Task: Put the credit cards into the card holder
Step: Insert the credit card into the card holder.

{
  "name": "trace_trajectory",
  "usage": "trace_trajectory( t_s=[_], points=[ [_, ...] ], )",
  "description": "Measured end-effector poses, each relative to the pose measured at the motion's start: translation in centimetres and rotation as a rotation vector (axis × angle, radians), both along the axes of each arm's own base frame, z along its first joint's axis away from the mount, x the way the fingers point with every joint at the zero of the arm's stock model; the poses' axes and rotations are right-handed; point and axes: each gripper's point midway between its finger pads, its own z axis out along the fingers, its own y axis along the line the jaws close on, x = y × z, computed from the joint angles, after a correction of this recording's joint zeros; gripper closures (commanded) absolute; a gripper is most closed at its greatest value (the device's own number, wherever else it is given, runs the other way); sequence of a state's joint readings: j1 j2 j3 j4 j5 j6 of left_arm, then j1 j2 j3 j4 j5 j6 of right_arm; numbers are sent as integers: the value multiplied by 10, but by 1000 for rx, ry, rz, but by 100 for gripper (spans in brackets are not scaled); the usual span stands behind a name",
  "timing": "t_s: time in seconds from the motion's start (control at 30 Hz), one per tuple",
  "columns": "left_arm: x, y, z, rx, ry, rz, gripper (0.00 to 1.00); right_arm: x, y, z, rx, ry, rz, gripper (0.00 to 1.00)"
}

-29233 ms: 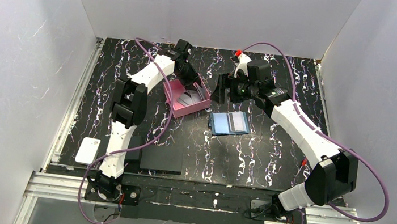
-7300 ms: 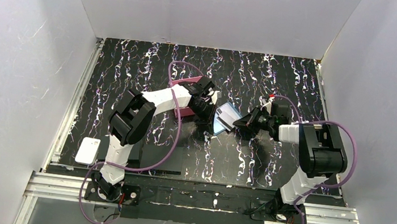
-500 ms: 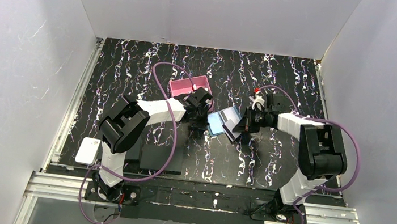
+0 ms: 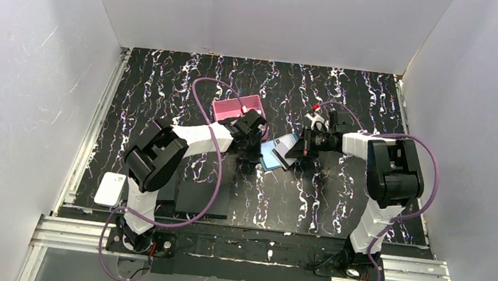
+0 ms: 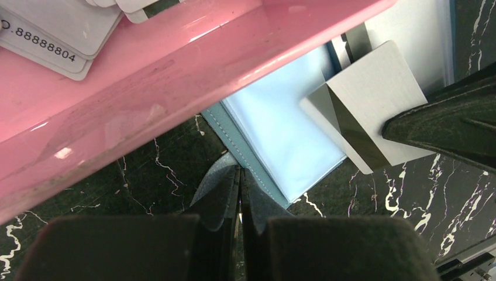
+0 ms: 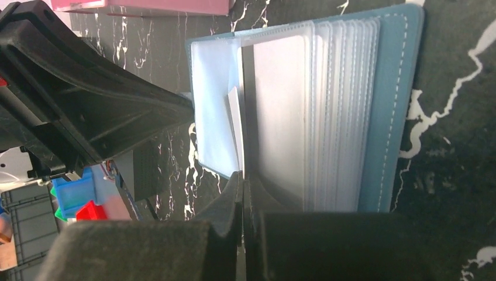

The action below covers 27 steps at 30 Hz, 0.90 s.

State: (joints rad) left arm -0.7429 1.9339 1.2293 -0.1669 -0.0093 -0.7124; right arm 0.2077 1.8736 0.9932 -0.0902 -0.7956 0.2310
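Note:
The card holder (image 4: pixel 270 156) is a blue hinged case lying open, its clear sleeves (image 6: pixel 327 117) fanned out. My left gripper (image 5: pixel 240 172) is shut on the edge of its cover (image 5: pixel 281 134). My right gripper (image 6: pixel 243 175) is shut on a credit card (image 5: pixel 374 93), pale grey with a black stripe, held edge-on (image 6: pixel 236 129) over the open sleeves. More credit cards (image 5: pixel 52 29) lie in the pink box (image 4: pixel 236 107) just behind the left gripper (image 4: pixel 253 157). The right gripper (image 4: pixel 299 154) faces it across the case.
Flat black pads (image 4: pixel 202 198) lie near the front left. A white card-like piece (image 4: pixel 110 188) rests at the left edge of the mat. White walls close in three sides. The two arms' wrists sit close together mid-table.
My right gripper has shifted left with the card, closer over the blue case. The left arm and the pink box have not moved.

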Motion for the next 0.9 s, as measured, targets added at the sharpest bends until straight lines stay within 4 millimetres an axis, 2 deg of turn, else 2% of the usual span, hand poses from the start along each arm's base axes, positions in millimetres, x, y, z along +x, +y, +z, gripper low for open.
trace_trajectory(
  t_s=[0.47, 0.9],
  points=[
    [0, 0, 0, 6, 5, -5, 100, 21, 13, 1, 79, -93, -1, 99],
    [0, 0, 0, 5, 4, -5, 100, 22, 23, -2, 151, -120, -56, 99]
  ],
)
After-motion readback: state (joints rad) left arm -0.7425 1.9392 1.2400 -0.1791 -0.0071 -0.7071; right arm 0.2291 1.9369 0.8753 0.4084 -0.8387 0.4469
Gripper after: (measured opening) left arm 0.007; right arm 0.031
